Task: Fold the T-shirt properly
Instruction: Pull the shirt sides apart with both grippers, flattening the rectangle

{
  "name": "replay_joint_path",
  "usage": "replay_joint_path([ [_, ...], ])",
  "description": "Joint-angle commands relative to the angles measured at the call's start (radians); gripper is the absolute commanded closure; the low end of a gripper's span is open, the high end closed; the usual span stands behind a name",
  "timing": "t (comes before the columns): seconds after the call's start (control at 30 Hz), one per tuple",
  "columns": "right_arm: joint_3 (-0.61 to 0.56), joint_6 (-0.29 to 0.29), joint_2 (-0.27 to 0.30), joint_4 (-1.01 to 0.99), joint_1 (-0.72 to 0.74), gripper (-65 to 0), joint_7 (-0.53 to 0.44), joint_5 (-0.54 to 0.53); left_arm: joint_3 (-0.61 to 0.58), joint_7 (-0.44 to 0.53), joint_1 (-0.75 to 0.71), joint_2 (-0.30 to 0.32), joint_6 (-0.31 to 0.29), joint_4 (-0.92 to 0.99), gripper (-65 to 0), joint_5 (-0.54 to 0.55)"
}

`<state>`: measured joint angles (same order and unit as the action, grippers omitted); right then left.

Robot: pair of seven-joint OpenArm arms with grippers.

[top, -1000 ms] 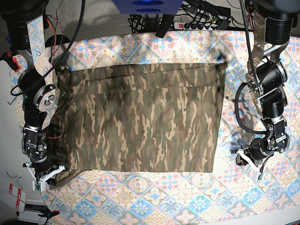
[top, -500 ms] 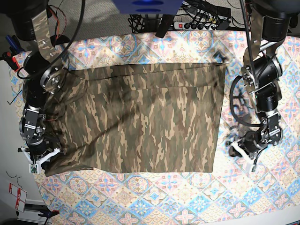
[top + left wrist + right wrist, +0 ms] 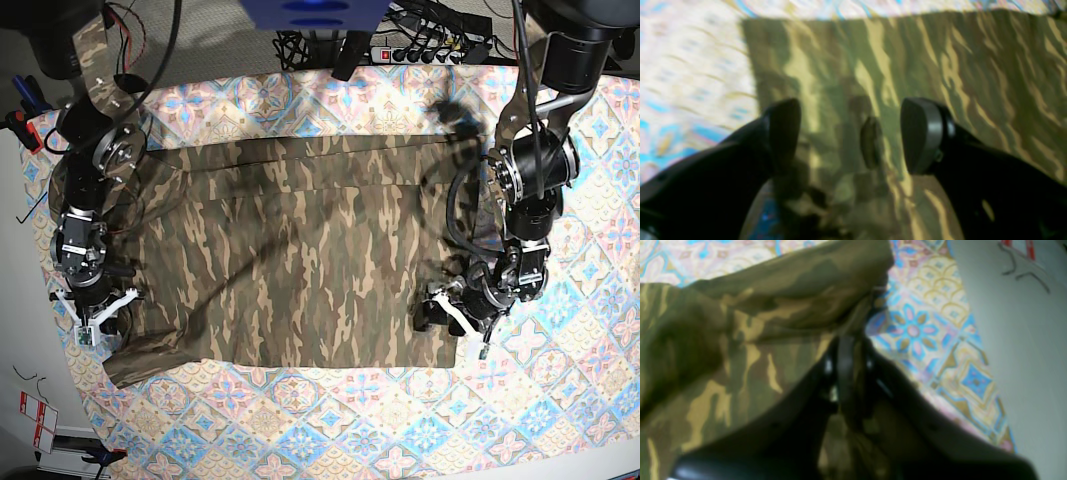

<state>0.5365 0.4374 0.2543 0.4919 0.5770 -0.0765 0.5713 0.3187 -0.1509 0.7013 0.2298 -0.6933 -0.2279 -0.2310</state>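
The camouflage T-shirt [image 3: 300, 250] lies spread flat on the table, and its lower left corner is rumpled. My left gripper [image 3: 437, 312] hovers over the shirt's lower right corner. In the left wrist view it [image 3: 850, 133] stands open with nothing between its fingers [image 3: 920, 133], and the T-shirt [image 3: 940, 83] lies below. My right gripper [image 3: 95, 335] is at the shirt's left edge. In the right wrist view it [image 3: 846, 363] is shut on a bunched fold of the T-shirt [image 3: 740, 340].
A pastel tile-patterned cloth [image 3: 300, 420] covers the table under the shirt. A power strip [image 3: 430, 50] and cables lie along the back edge. Grey floor [image 3: 1023, 356] shows past the table's left edge, close to my right gripper.
My left gripper has swung in from the bare cloth onto the shirt's lower right corner and opened. My right gripper, still shut, has moved toward the back along the left edge, dragging fabric.
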Motion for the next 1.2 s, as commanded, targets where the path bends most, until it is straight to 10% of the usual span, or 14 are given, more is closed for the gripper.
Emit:
replay_joint_path([
  [0.0, 0.0, 0.007, 0.013, 0.018, 0.038, -3.4, -0.029, -0.014, 0.0, 0.03, 0.016, 0.013, -0.005, -0.008, -45.5, 0.02],
  [0.4, 0.0, 0.011, 0.02, 0.018, 0.038, -3.4, -0.029, -0.014, -0.002, 0.032, -0.047, 0.03, 0.202, -0.106, -45.6, 0.018],
  [0.67, 0.0, 0.011, 0.018, 0.018, 0.038, -3.4, -0.029, -0.012, -0.092, 0.03, -0.044, 0.006, 0.145, -0.023, -45.1, 0.009],
  [0.9, 0.0, 0.011, 0.017, 0.017, 0.038, -4.2, -0.029, -0.012, -0.049, 0.026, -0.022, -0.022, 0.011, -0.023, -28.4, 0.011],
  [1.17, 0.001, 0.011, 0.017, 0.018, 0.038, -27.1, -0.033, -0.014, -0.051, 0.024, -0.022, -0.025, -0.005, -0.021, -8.3, 0.006],
])
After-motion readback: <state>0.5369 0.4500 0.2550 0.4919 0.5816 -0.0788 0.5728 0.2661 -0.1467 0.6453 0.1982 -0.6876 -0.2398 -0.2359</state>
